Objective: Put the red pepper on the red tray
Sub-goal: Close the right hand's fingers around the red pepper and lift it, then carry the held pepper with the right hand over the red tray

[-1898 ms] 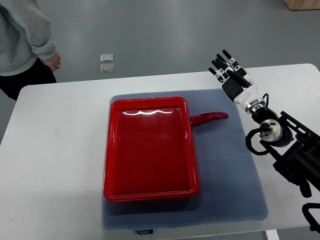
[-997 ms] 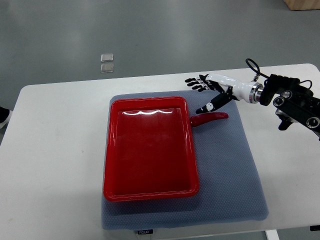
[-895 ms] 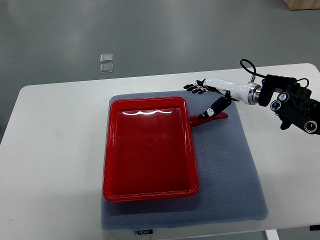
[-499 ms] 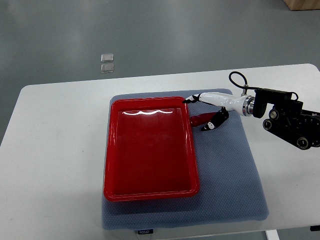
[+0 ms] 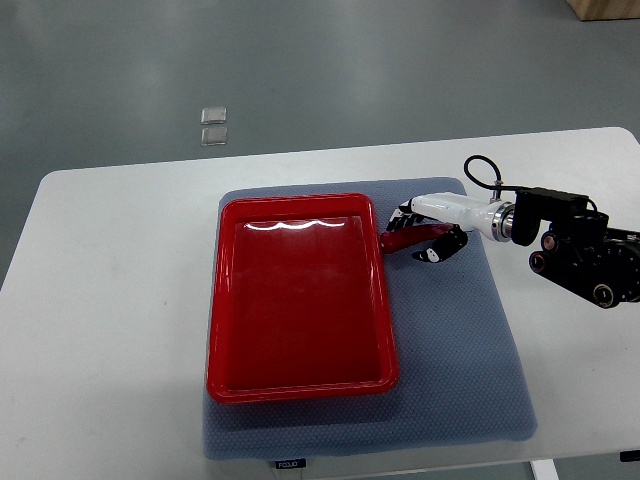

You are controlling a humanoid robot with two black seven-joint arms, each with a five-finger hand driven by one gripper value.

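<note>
Pepper point(image 5: 408, 238): red, long and thin, lying on the grey mat point(image 5: 455, 340) just beside the right rim of the tray, near its upper right corner, not on the tray. Points roughly left to right, with its left end almost touching the rim.

From the left:
- White counter point(image 5: 110, 300), bare along its left side.
- Red tray point(image 5: 300, 383), rectangular, resting on the mat's left half; nothing inside, only a glare streak near its top edge.
- Mat reaching out past the tray to the right and below, with a small label at its lower edge.
- Right hand point(image 5: 425, 232), reaching in from the right edge, white with dark fingertips. Fingers point(image 5: 432, 254) curled down over and around the pepper, closing on its middle and right part. Whether the pepper is lifted or resting on the mat, cannot tell.
- Right arm point(image 5: 585, 262), black, with a cable loop at the wrist, stretched over the counter's right side.

Beyond the counter, grey floor point(image 5: 400, 60) with two small pale squares point(image 5: 213, 125) on it.
</note>
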